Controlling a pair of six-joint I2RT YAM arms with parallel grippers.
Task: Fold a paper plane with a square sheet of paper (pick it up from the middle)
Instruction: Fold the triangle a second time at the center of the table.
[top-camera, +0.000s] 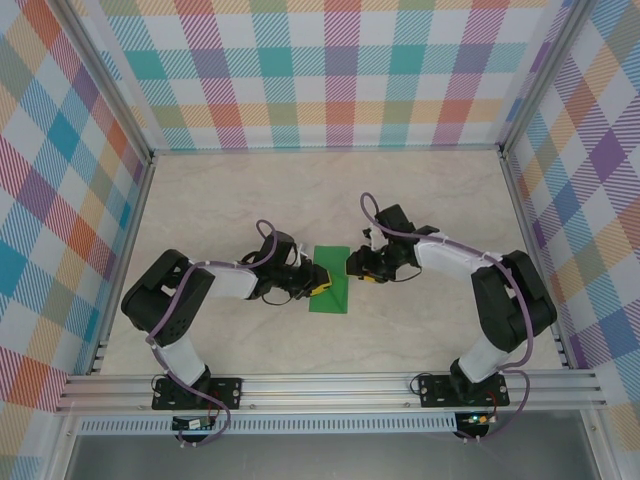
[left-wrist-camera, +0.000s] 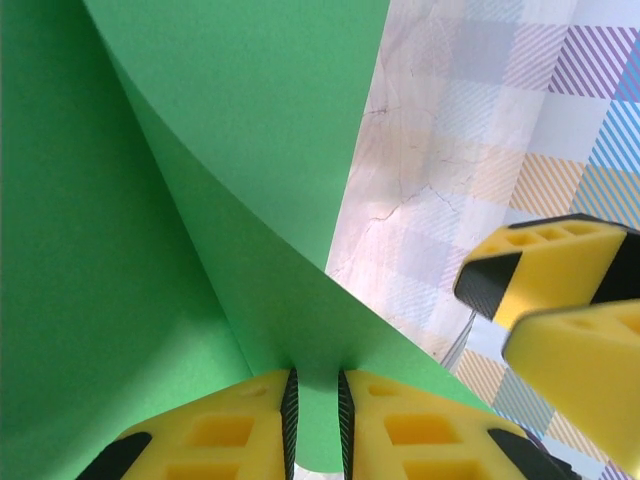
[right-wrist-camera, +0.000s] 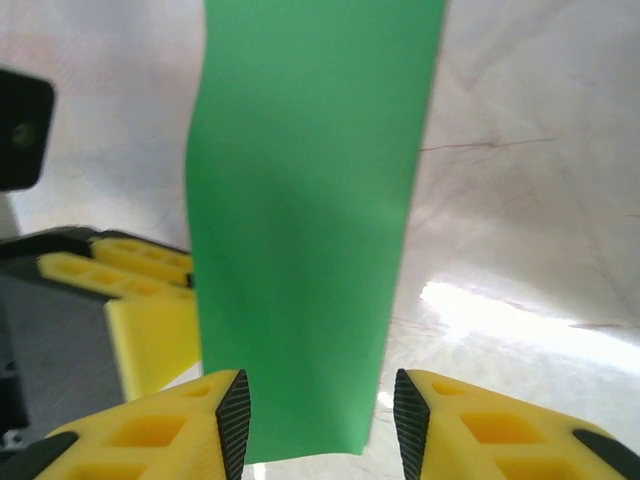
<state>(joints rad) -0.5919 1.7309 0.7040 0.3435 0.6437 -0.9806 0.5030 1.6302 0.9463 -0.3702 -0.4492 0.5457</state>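
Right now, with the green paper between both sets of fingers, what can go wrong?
1. The right fingers stand open beside the paper, so they do not hold it; that side may sag to the table.
2. The left fingers sit close around the curved paper, but I cannot tell if they clamp it; if not, the curve may spring flat.
3. Both arms' fingers are near each other and could bump.
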